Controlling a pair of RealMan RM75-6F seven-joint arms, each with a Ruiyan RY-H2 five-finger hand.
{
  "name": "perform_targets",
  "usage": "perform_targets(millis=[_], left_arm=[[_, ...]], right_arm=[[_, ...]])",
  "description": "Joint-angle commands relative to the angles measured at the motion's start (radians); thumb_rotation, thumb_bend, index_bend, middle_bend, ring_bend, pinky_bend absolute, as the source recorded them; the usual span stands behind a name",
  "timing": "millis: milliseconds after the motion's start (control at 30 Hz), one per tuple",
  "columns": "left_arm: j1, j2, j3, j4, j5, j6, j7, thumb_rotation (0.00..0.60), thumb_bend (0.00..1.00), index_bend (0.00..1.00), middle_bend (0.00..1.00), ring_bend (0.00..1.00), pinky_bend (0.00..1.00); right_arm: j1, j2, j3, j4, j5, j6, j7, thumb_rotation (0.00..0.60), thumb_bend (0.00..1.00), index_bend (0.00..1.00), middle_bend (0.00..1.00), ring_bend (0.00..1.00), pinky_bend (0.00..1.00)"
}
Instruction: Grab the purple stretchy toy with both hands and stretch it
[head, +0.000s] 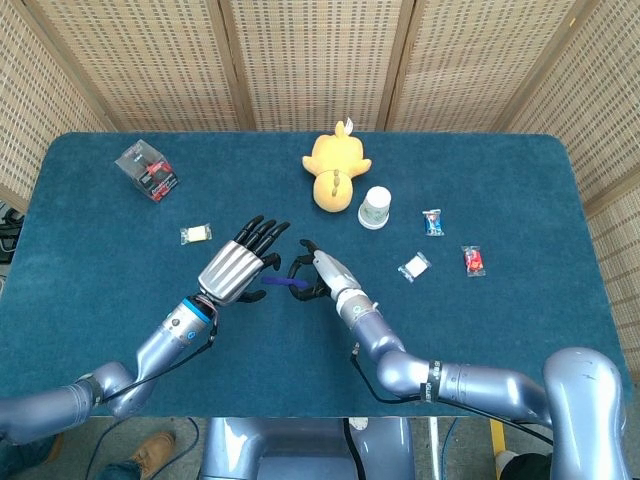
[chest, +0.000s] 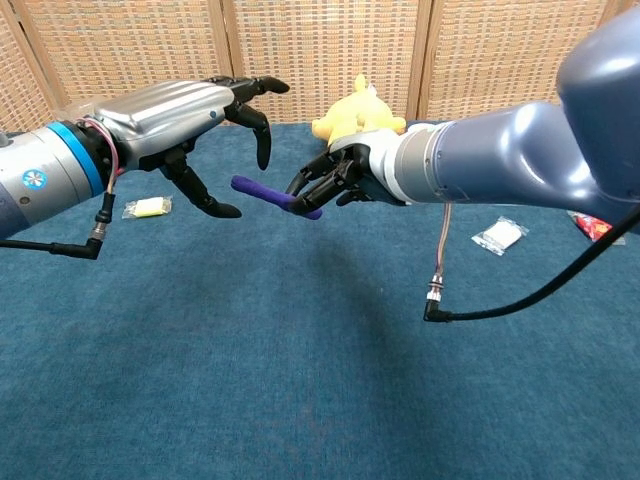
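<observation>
The purple stretchy toy (chest: 272, 196) is a short rod held in the air above the blue table. My right hand (chest: 333, 179) grips its right end, and the free end points left. My left hand (chest: 196, 128) hovers open just left of that free end, fingers spread around it without touching. In the head view the toy (head: 283, 282) shows as a small purple strip between the left hand (head: 238, 266) and the right hand (head: 318, 274).
A yellow plush duck (head: 337, 168) and a white cup (head: 376, 208) lie behind the hands. Wrapped candies (head: 432, 222) (head: 413, 266) (head: 473, 260) sit to the right, a yellow candy (head: 195, 234) and a clear box (head: 147, 170) to the left on the table (head: 520, 190).
</observation>
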Motion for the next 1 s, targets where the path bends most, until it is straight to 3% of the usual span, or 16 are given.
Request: perform_targets(millis=[33,267,1000], left_arm=[[-0.008,-0.013,0.003,0.01,-0.003,0.0,-0.004,0.6,0.21,0.48,0.0,0.0,0.0],[-0.029,-0.036,0.007,0.01,-0.016,-0.007,0.009,0.6,0.3,0.49,0.0,0.0,0.0],[-0.051,-0.065,0.013,0.018,-0.067,-0.009,0.07,0.6,0.37,0.52,0.0,0.0,0.0]], right_arm=[[0.001,0.002,-0.004,-0.003,-0.003,0.002,0.002,0.6,0.59,0.6,0.03,0.0,0.0],[0.0,0.011,-0.019,-0.013,-0.008,0.006,0.01,0.6,0.59,0.6,0.03,0.0,0.0],[-0.006,0.032,-0.036,-0.021,-0.022,-0.003,0.046,0.6,0.6,0.6,0.03,0.0,0.0]])
